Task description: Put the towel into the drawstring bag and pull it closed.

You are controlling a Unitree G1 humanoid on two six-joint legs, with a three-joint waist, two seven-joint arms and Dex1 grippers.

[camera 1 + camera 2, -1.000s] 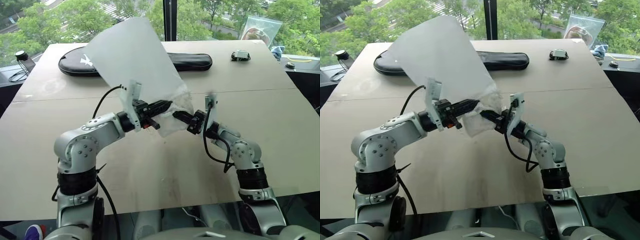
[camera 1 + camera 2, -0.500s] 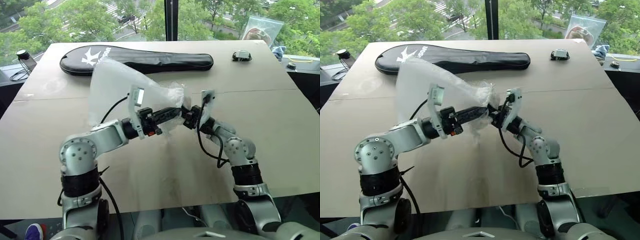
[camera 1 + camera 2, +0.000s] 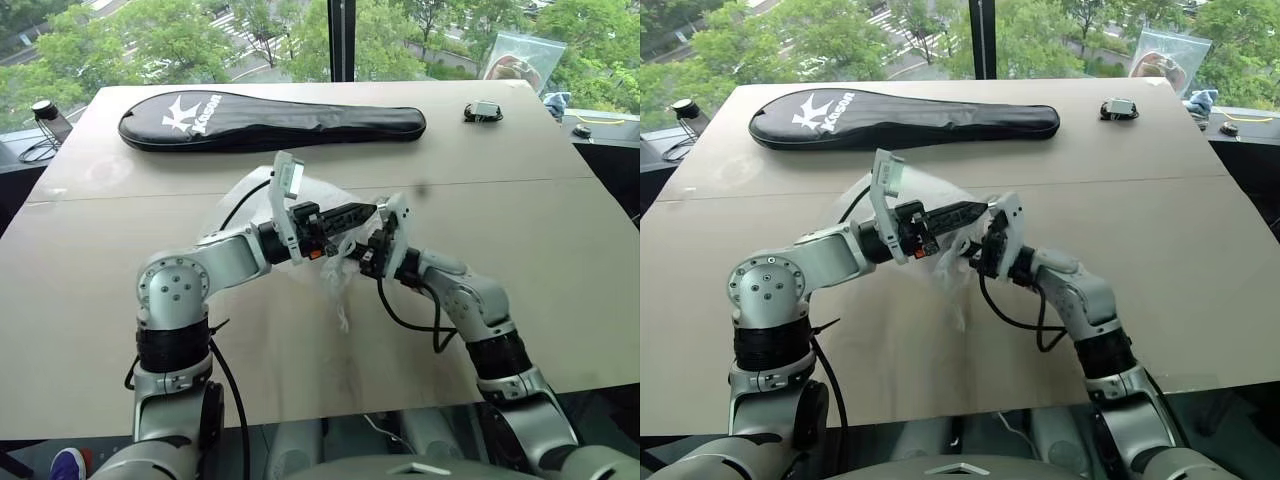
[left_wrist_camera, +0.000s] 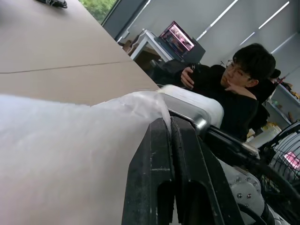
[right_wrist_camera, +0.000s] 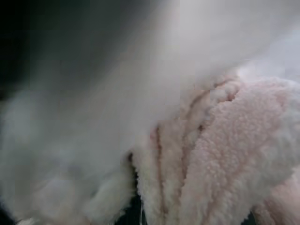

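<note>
towel (image 5: 220,154) sits bunched inside the drawstring bag (image 3: 335,262), held above the counter (image 3: 560,260). left pincer (image 3: 372,209) is pressed together on the bag's mouth; right pincer (image 3: 368,250) holds the towel, in at the mouth. stuffing is still under way; pulling the cords closed remains.

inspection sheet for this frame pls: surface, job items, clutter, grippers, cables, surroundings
Surface: tan table, seam running across it.
Job's things: drawstring bag held up between both grippers; towel fluffy, close before the right wrist camera.
Clutter: black racket cover at the far side, small device, clear plastic bag at the far right corner.
Grippers: left gripper shut on the bag; right gripper shut on the towel.
Cables: black leads looping off both wrists.
Surroundings: windows, trees; seated person.
</note>
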